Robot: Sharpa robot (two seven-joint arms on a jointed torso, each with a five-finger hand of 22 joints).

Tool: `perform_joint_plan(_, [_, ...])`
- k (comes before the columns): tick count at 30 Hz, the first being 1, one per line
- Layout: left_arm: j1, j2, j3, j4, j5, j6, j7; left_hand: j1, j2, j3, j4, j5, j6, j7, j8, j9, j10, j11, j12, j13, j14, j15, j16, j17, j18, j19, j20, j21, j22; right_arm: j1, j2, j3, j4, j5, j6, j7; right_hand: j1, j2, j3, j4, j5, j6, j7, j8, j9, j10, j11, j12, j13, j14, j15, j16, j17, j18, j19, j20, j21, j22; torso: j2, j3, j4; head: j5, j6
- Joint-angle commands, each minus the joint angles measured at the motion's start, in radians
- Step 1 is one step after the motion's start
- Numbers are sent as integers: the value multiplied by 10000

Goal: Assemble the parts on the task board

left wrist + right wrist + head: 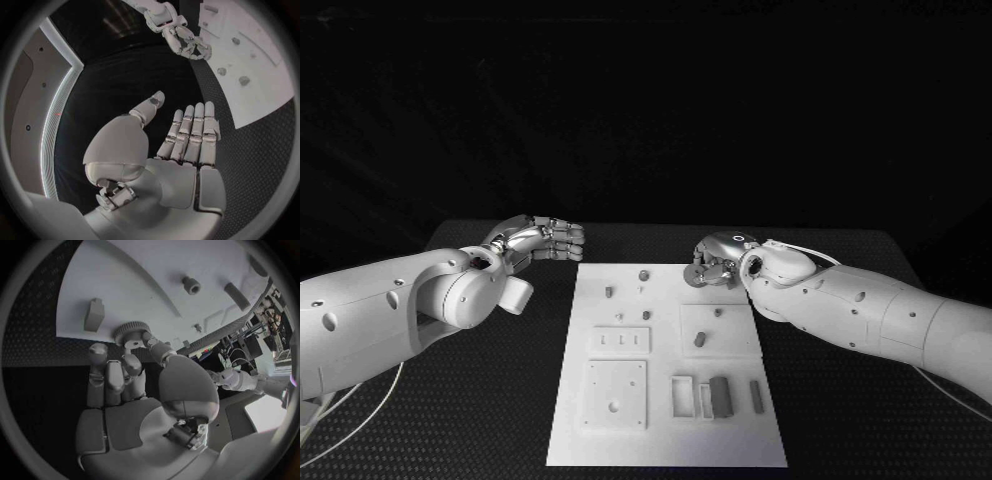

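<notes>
Gear (130, 333) pinched in right hand (714, 266) fingertips over task board (666, 440) far edge, left hand (540, 240) released, fingers apart

Matt white task board (668, 400), textured black table (473, 420)

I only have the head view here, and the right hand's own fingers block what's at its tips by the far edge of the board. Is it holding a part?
Observer: Yes. The right wrist view shows a round ridged wheel pinched between the thumb and a finger of the right hand.
Operator: And the left hand's palm, anything in it?
Observer: Nothing. The left wrist view shows the left hand with its fingers straight and its palm bare, over the black table.
</notes>
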Motion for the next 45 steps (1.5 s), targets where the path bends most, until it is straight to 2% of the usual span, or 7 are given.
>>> perform_joint_plan(1, [2,1,6,33,0,150,72,-58,9,-64,-15,-46,68,370,-65,-14,80,16,-63,-9,56,-26,-70,11,146,53,11,-59,-18,-168,-29,-104,32,-445,13,-186,98,132,-33,-36,31,495,-21,99,97,48,-22,39,-4,23,-36,69,-7,626,-22,-28,71,205,2,-2,-2,3,-6])
perform_joint_plan(9, [2,-28,6,56,0,125,81,-58,8,-66,-15,-45,69,369,-66,-16,82,16,-66,-9,57,-25,-74,13,145,54,11,-62,-18,-160,-189,-88,481,-862,-620,-488,270,87,-57,-41,32,534,-51,114,129,129,-53,64,20,109,-71,72,48,626,5,-65,99,198,-6,-9,2,19,15])
perform_joint_plan(15, [4,-65,5,104,0,110,80,-57,12,-65,-15,-45,72,366,-65,-17,86,14,-68,-8,58,-26,-76,14,146,55,10,-64,-19,-105,-328,59,858,-991,-907,-806,320,83,-64,-42,31,556,-61,122,139,164,-63,72,27,150,-77,72,79,626,11,-71,107,197,5,-10,-8,29,35])
perform_joint_plan(24, [4,-99,5,167,0,82,88,-55,10,-65,-16,-45,77,363,-64,-18,91,13,-70,-7,60,-26,-79,17,146,58,10,-66,-19,-31,-564,126,1748,-1386,-1546,-1281,331,-6,-125,-34,30,587,-72,126,154,204,-75,48,-5,204,-90,66,79,626,42,-79,127,191,4,-9,4,7,111])
perform_joint_plan(36, [5,-127,5,193,0,63,94,-50,5,-67,-20,-45,80,360,-65,-20,94,13,-74,-7,63,-26,-84,19,146,59,9,-70,-20,-32,-151,122,2441,-1927,-1540,-1460,312,-110,-164,-21,30,605,-80,120,161,227,-84,10,-46,236,-100,49,45,626,74,-87,129,176,-1,-11,-1,79,103])
perform_joint_plan(42, [5,-99,5,200,0,72,92,-49,3,-67,-19,-45,81,360,-66,-21,96,13,-77,-7,64,-26,-86,21,146,61,9,-72,-21,-34,235,73,2357,-1962,-1399,-1484,301,-119,-169,-17,30,604,-80,116,161,244,-84,16,-35,245,-101,45,46,626,80,-87,127,173,-2,-15,15,92,101])
perform_joint_plan(45, [5,-86,6,197,0,80,85,-49,4,-68,-18,-45,81,360,-66,-22,97,13,-78,-7,64,-26,-87,22,146,62,9,-72,-21,-47,500,-34,2155,-1809,-1458,-1475,285,-124,-174,-12,30,599,-79,109,160,247,-83,9,-41,249,-101,41,41,626,84,-85,125,169,-2,-27,35,49,92])
